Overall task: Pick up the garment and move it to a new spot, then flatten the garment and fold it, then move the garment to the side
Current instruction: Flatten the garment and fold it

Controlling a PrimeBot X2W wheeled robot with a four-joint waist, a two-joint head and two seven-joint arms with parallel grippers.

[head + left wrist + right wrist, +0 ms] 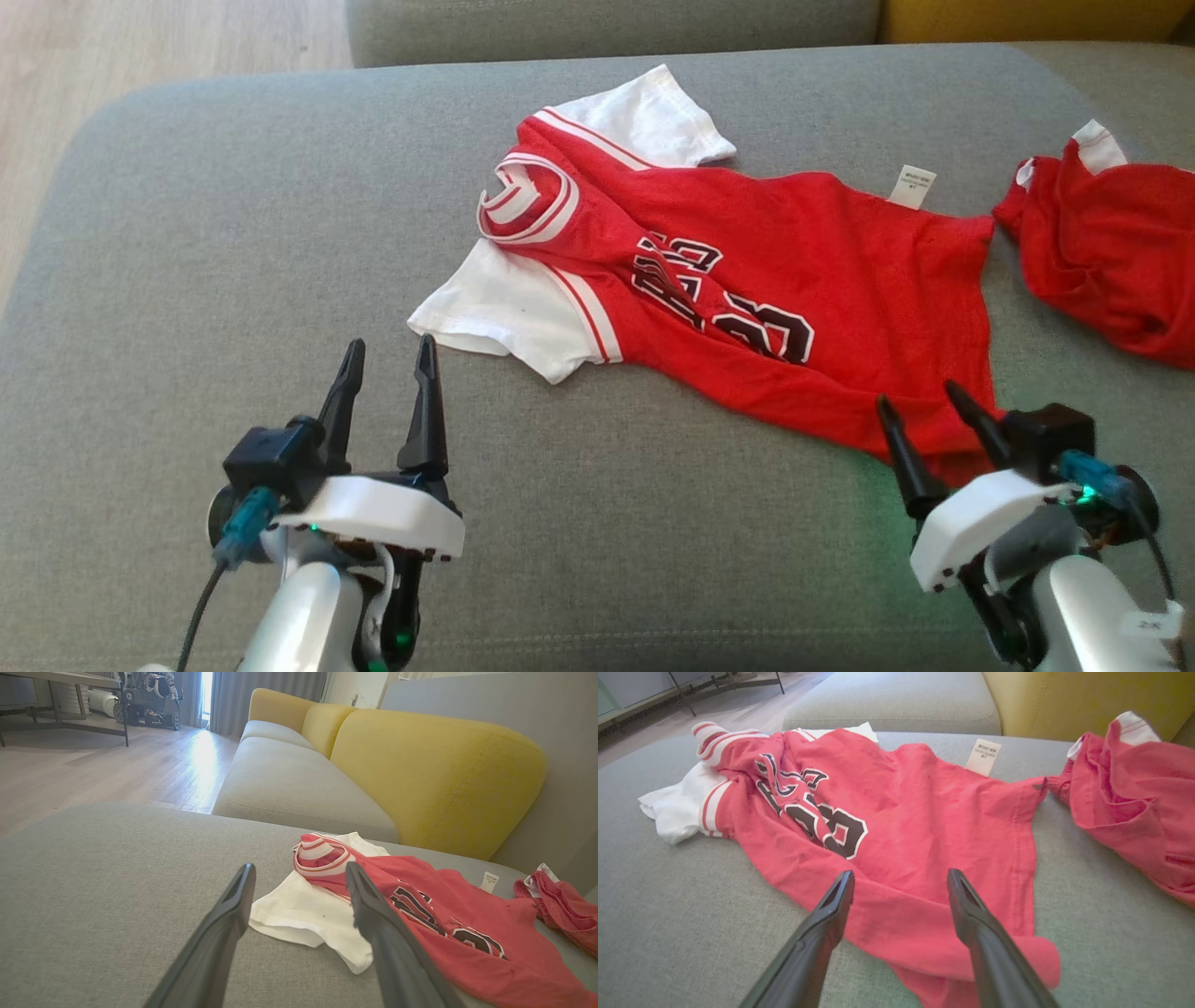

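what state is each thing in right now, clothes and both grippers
shirt: lying on the cushion, spread out but wrinkled, not folded, near hem corner turned over
label: sticking out at the shirt's far edge
other red garment: bunched up by the shirt's right end
left gripper: open, empty, just short of the white sleeve
right gripper: open, empty, fingertips at the shirt's near hem
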